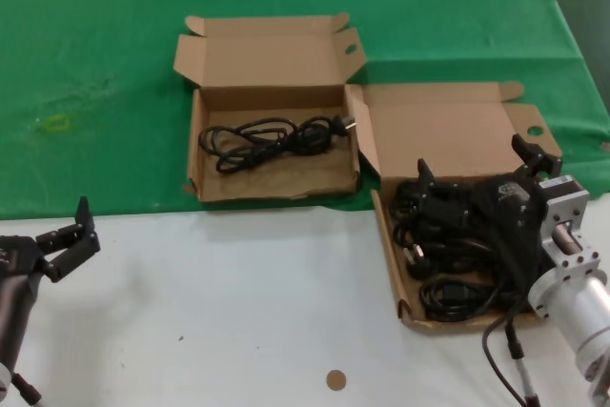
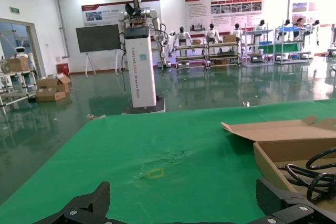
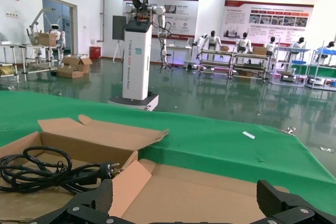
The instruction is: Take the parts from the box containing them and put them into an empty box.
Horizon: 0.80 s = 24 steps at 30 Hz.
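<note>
The box containing the parts lies open at the right, on the table's white front part, with several black coiled cables in it. My right gripper hovers open over that box's back edge, by its lid, nothing between its fingers. The other box sits open to the left on the green cloth and holds one coiled cable, its plug toward the right box. My left gripper waits open at the near left, away from both boxes.
Green cloth covers the table's far half; the near half is white. A small brown disc lies near the front edge. A yellow mark is on the cloth at the left. My right arm's own black cable hangs beside the right box.
</note>
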{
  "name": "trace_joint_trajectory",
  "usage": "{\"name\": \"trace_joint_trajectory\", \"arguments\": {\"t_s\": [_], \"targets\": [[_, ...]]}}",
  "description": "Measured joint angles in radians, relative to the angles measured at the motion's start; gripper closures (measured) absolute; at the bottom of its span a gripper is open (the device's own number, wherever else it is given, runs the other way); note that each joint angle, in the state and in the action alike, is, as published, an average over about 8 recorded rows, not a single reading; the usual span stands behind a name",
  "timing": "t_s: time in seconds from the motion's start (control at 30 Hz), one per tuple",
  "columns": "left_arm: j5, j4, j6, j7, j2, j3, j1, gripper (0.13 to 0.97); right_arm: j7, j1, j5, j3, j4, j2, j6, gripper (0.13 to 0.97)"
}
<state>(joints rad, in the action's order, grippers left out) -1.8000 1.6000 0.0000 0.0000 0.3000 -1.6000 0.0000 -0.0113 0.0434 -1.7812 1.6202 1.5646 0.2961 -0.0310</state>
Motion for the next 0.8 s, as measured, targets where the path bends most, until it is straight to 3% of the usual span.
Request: {"name": "trace_joint_trajectory", "arguments": {"t_s": [0.8], "targets": [[0.000, 0.000, 0.000, 0.000, 0.000, 0.000, 0.000, 0.132, 0.000, 0.000, 0.000, 0.000, 0.000, 0.000, 0.000, 0.129]]}}
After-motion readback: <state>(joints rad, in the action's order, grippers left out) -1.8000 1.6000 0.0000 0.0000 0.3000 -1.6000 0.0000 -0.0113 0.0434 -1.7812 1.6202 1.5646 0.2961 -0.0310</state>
